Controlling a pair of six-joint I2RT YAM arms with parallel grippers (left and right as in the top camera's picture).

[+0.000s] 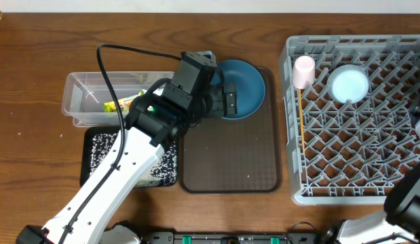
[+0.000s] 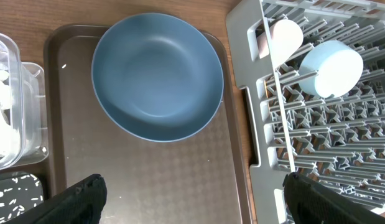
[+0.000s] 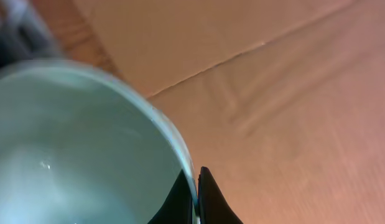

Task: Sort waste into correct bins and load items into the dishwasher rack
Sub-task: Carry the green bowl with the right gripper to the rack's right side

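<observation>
We see the left gripper (image 2: 195, 202) above the brown tray (image 1: 230, 159). Its two fingers are spread wide and they hold nothing. The blue plate (image 1: 249, 85) lies on the far end of the tray, and in the left wrist view the fingers stand apart from it. The right gripper (image 3: 196, 194) is pinched on the thin rim of the green bowl (image 3: 74, 143). Where this bowl is from the tray, we cannot tell.

To the right of the tray stands the grey rack (image 1: 359, 149). In its far part, on the side nearest the tray, are the pink cup (image 1: 304, 70), a chopstick (image 1: 300, 112) and the small pale bowl (image 1: 349, 84).

To the left of the tray is the clear tub (image 1: 72, 102) with the yellow-green wrapper (image 1: 121, 104) inside. Beside it, nearer to the robot, is the black bin (image 1: 87, 159) with white grains (image 1: 104, 150) in it.
</observation>
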